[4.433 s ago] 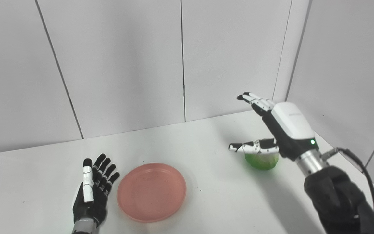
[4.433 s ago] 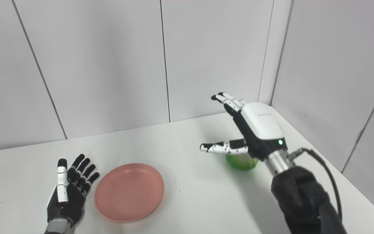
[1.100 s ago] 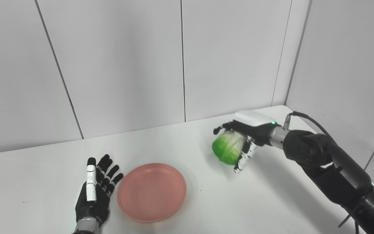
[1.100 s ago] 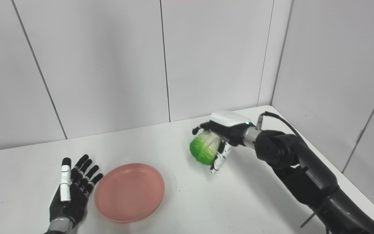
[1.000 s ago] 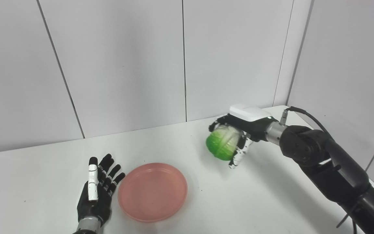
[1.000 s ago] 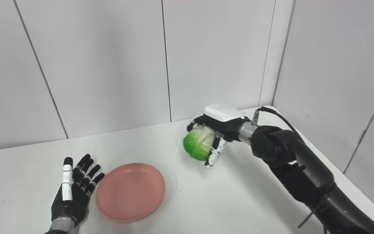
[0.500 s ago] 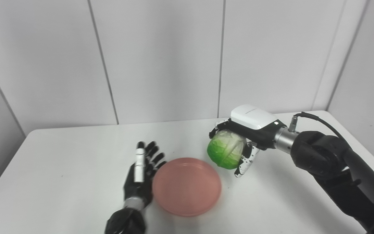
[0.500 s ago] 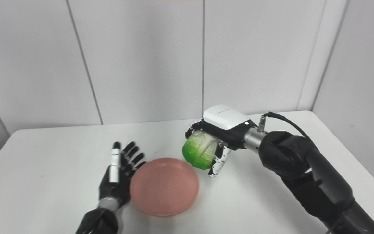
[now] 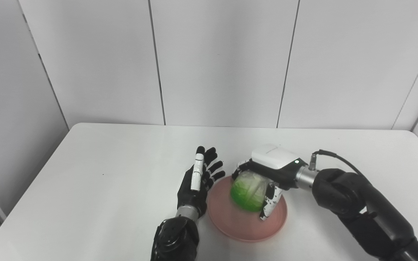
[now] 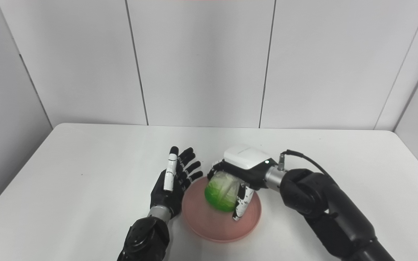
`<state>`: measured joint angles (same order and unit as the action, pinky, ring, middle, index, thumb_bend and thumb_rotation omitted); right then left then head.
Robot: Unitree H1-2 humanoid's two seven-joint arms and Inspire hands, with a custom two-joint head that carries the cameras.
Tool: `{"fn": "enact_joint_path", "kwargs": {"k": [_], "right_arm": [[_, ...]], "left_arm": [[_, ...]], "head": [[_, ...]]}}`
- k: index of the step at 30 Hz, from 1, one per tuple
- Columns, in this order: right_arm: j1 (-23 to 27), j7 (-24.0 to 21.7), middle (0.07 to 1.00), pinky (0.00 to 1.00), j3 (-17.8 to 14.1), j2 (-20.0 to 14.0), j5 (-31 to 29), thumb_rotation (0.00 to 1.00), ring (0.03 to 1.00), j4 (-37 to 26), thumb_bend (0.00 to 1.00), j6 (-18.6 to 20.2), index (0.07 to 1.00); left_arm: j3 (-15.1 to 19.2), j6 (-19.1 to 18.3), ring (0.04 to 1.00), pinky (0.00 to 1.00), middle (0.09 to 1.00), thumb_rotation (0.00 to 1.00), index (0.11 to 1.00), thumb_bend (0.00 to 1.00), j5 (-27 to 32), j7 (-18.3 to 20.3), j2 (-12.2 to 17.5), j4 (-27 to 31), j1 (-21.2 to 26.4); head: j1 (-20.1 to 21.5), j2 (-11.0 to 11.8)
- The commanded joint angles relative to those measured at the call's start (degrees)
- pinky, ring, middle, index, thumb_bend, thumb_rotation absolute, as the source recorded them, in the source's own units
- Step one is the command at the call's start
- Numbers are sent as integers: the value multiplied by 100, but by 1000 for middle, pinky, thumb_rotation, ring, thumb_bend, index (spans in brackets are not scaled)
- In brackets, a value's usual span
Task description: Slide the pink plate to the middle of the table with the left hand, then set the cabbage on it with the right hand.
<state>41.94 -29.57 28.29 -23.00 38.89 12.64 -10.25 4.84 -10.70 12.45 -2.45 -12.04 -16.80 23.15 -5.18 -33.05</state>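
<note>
Now my right hand (image 9: 267,174) is wrapped around the green cabbage (image 9: 247,191), with my fingers over its top and my thumb down its side. I am holding the cabbage right over the pink plate (image 9: 247,226). I cannot tell if the bottom of it is touching the plate yet or is just above it.

My left hand (image 9: 196,186) is flat and spread wide, holding nothing. It is held on its side with the palm facing right, just beside the left rim of the plate, maybe touching it.

I think the first job is done, because the plate sits near the middle of the table. The second job is almost done too. What is left is to set the cabbage down, let my fingers go, and pull my right hand away.

Nothing else is on the table, and only plain grey walls (image 9: 220,61) stand behind it. Nothing blocks my way. The cabbage is round, so it might roll when I let go.
</note>
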Motion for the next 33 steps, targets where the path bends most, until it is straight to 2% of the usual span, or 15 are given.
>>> {"fn": "enact_joint_path", "kwargs": {"k": [1, 10, 16, 18, 19, 23, 24, 26, 28, 29, 30, 31, 33], "right_arm": [[276, 269, 493, 358, -31, 42, 39, 0, 453, 72, 533, -315, 668], [324, 372, 496, 399, 95, 116, 239, 0, 457, 588, 532, -499, 688], [268, 447, 496, 363, 113, 110, 254, 0, 456, 644, 533, -507, 682], [252, 427, 547, 364, 93, 108, 183, 70, 467, 615, 653, -518, 687], [242, 394, 600, 368, 75, 99, 134, 131, 478, 578, 781, -509, 690], [227, 250, 630, 410, 51, 36, -2, 345, 512, 419, 969, -495, 707], [227, 181, 632, 423, 47, 11, -47, 382, 522, 375, 985, -492, 714], [232, -87, 672, 499, 38, -80, -138, 439, 592, 209, 998, -414, 744], [236, -389, 757, 645, 31, -168, -177, 516, 722, 21, 1000, -268, 801], [229, -539, 773, 672, 7, -254, -188, 531, 747, -140, 1000, -208, 811], [220, -638, 836, 866, -19, -308, -192, 596, 872, -248, 1000, -178, 832], [186, -736, 861, 932, -98, -357, -235, 627, 922, -431, 1000, -64, 840], [107, -848, 890, 983, -276, -402, -376, 672, 980, -757, 1000, 149, 848]], "left_arm": [[39, -133, 844, 782, 901, 888, 798, 714, -38, -133, 3, -126, -68], [114, -196, 835, 771, 898, 870, 786, 714, 39, -107, -13, -99, -100], [101, -237, 830, 767, 889, 886, 780, 718, 23, -85, 21, -108, -94], [104, -246, 835, 771, 891, 883, 781, 715, 53, -60, 20, -87, -99], [106, -261, 844, 779, 898, 883, 785, 708, 72, -46, 16, -72, -101], [102, -276, 858, 793, 908, 877, 783, 705, 88, -24, 7, -53, -112], [92, -275, 855, 788, 906, 876, 781, 705, 73, -23, 10, -50, -115], [86, -286, 850, 777, 906, 881, 785, 706, 44, -48, 11, -46, -118], [95, -298, 844, 761, 902, 876, 783, 721, 39, -68, 13, -47, -118], [107, -314, 844, 760, 902, 875, 783, 724, 49, -75, 14, -24, -121], [115, -326, 846, 770, 903, 875, 789, 719, 56, -78, 15, -5, -124], [128, -304, 845, 774, 901, 873, 789, 720, 44, -93, 26, -15, -117], [135, -204, 842, 778, 895, 864, 783, 728, -1, -101, 66, -72, -98]], "head": [[-19, -9], [24, -38], [56, -40], [77, -42], [78, -42], [101, -59], [101, -59], [107, -60], [114, -56], [125, -46], [125, -46], [135, -45], [143, -40]]}}
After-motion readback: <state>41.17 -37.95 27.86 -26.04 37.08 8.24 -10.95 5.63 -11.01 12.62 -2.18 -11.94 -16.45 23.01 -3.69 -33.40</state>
